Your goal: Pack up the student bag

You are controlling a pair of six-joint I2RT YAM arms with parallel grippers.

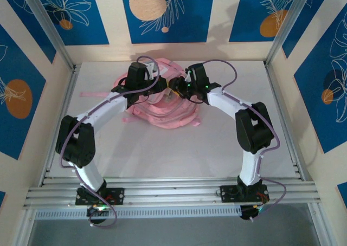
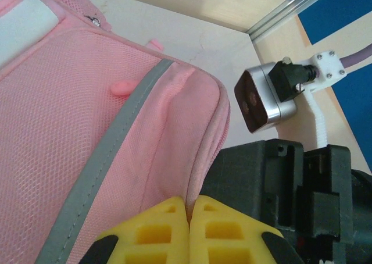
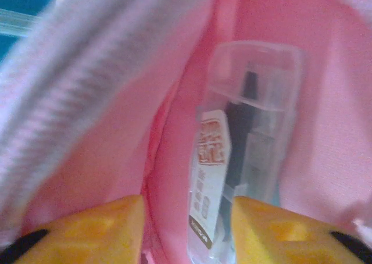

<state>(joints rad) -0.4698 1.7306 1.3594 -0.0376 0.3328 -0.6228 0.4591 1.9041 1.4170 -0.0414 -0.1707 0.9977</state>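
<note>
The student bag (image 1: 162, 116), large, soft and pink, lies at the back of the white table. My left gripper (image 2: 189, 209) is shut on a fold of the bag's (image 2: 87, 130) pink rim, beside a grey trim strip. In the top view the left gripper (image 1: 162, 89) and right gripper (image 1: 174, 89) meet over the bag's far side. My right gripper (image 3: 187, 217) is inside the bag (image 3: 116, 159), fingers apart. A clear plastic pack (image 3: 244, 136) holding a black pen and a printed card lies against the lining, its lower end between the fingers, with a gap at the left finger.
The right arm's black wrist (image 2: 285, 188) and silver camera (image 2: 264, 98) sit close beside the left gripper. A loose pink strap (image 1: 89, 94) trails left of the bag. Aluminium posts (image 1: 49, 29) and walls ring the table; bare tabletop (image 1: 173, 154) lies in front of the bag.
</note>
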